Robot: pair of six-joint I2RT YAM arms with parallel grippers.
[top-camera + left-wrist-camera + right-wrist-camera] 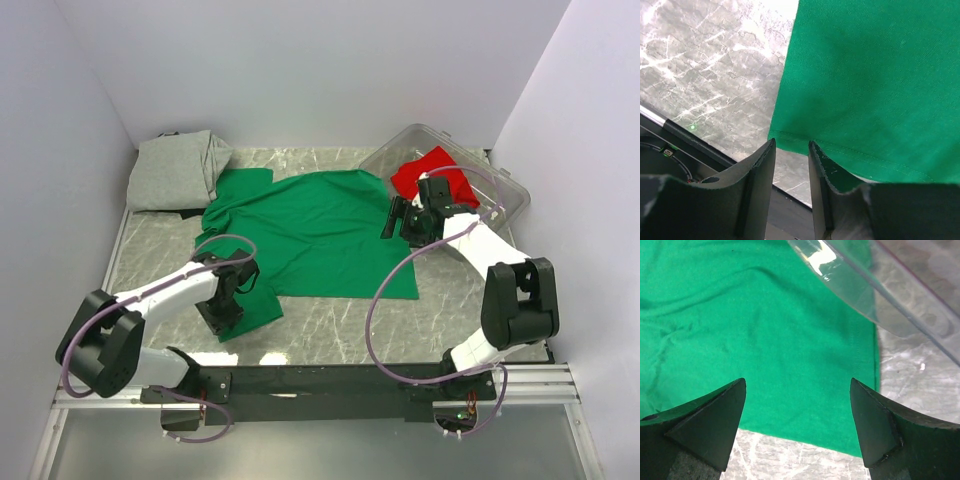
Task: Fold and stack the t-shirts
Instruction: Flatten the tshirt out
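The bright green t-shirt (320,230) lies spread flat on the marble table. My left gripper (222,308) hovers at its near-left corner. In the left wrist view the jaws (791,142) stand narrowly apart with nothing between them, their tips at the green hem (870,85). My right gripper (400,218) is wide open and empty above the shirt's right edge. It shows in the right wrist view (797,381) over the green cloth (755,325). The grey t-shirt (180,170) lies folded at the back left. The red t-shirt (430,172) sits in the clear bin.
The clear plastic bin (500,195) stands at the back right, just behind my right gripper; its wall (900,295) overlaps the green shirt's corner. White walls close in the table on three sides. A black rail (330,380) runs along the near edge.
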